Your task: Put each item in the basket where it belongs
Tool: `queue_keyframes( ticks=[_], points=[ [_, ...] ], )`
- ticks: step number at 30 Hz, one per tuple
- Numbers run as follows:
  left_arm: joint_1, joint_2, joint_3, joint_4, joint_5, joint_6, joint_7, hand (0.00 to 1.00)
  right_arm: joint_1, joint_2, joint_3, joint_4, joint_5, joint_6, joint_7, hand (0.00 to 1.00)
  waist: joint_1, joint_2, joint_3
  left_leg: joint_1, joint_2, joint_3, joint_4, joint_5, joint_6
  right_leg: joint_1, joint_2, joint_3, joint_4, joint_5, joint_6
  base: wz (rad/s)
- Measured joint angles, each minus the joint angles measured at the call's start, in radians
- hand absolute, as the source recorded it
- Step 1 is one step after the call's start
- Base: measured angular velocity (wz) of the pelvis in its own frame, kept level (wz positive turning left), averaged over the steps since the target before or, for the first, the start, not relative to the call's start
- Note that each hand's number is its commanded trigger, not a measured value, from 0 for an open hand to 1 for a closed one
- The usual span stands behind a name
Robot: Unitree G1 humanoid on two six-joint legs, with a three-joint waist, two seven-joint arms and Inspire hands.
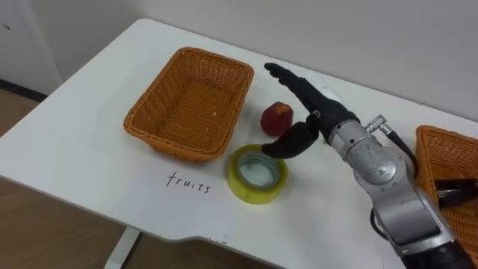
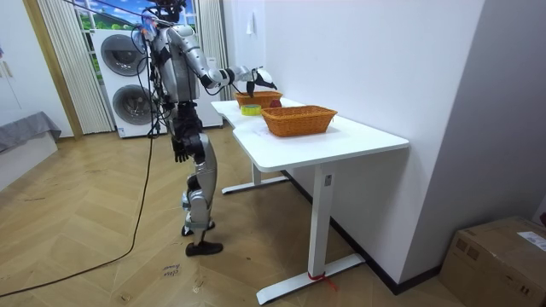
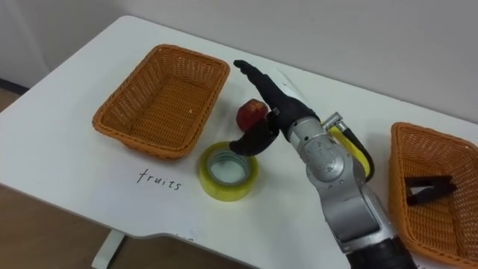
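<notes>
A red fruit (image 1: 276,116) lies on the white table (image 1: 89,149), just right of the empty wicker basket (image 1: 153,86) that has "fruits" written in front of it. My right hand (image 1: 314,104) hovers open over the fruit, fingers stretched out past it and the thumb curved down beside it, holding nothing. A yellow tape roll (image 1: 258,173) lies flat in front of the fruit, under the thumb. A second wicker basket (image 3: 399,172) at the right holds a black office item (image 3: 427,188). My left hand (image 2: 181,155) hangs by my hip.
I stand at the table's long side, with a wall (image 1: 373,37) right behind its far edge. Washing machines (image 2: 128,77) stand behind me. The table's near edge (image 1: 75,196) runs close below the tape.
</notes>
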State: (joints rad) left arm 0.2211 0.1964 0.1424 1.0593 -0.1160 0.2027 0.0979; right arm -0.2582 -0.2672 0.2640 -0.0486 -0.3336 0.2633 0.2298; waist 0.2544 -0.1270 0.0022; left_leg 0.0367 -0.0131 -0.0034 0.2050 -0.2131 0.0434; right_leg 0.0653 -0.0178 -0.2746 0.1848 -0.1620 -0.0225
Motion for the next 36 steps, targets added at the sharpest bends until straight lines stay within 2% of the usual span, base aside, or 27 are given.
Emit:
queue_keyframes(
  ticks=[6,9,27,31,36],
  points=[
    [0.0,0.001,0.005,0.0,0.001,0.001,-0.003,0.0,0.0,0.0,0.003,-0.005,-0.035,0.003,0.026,0.0,0.001,0.0,0.0,0.0,0.0,-0.001,0.0,0.0,0.0,0.001,0.0,-0.001,0.0,0.0,0.0,0.0],
    [0.0,0.005,0.006,0.0,0.0,0.01,-0.016,0.0,0.0,-0.001,0.03,-0.01,-0.066,0.025,0.049,0.0,0.0,0.0,0.0,0.0,0.0,-0.001,0.0,0.0,0.0,0.001,0.0,-0.001,0.0,0.0,0.0,0.0],
    [0.002,0.006,0.011,0.002,-0.001,0.01,-0.012,0.0,0.0,-0.007,0.038,-0.01,-0.261,0.067,0.254,0.0,0.001,-0.001,-0.0006,0.0,-0.001,-0.003,-0.001,0.0,0.0,0.001,0.001,-0.002,0.0,0.0,0.0,0.0],
    [0.0,0.006,0.011,0.001,-0.001,0.008,0.001,0.0,0.0,-0.008,0.062,-0.01,-0.261,0.07,0.28,0.0,0.001,-0.007,-0.0043,0.0,0.0,-0.003,-0.002,0.0,0.0,0.0,0.001,-0.002,-0.001,0.0,0.0,0.0],
    [-0.001,0.009,0.011,0.002,-0.001,0.006,0.008,0.0,0.0,-0.008,0.065,-0.01,-0.261,0.077,0.291,0.0,0.002,-0.015,-0.002,0.0,-0.001,-0.003,-0.001,0.0,0.0,0.001,0.001,-0.002,0.0,0.0,0.0,0.0]
  ],
)
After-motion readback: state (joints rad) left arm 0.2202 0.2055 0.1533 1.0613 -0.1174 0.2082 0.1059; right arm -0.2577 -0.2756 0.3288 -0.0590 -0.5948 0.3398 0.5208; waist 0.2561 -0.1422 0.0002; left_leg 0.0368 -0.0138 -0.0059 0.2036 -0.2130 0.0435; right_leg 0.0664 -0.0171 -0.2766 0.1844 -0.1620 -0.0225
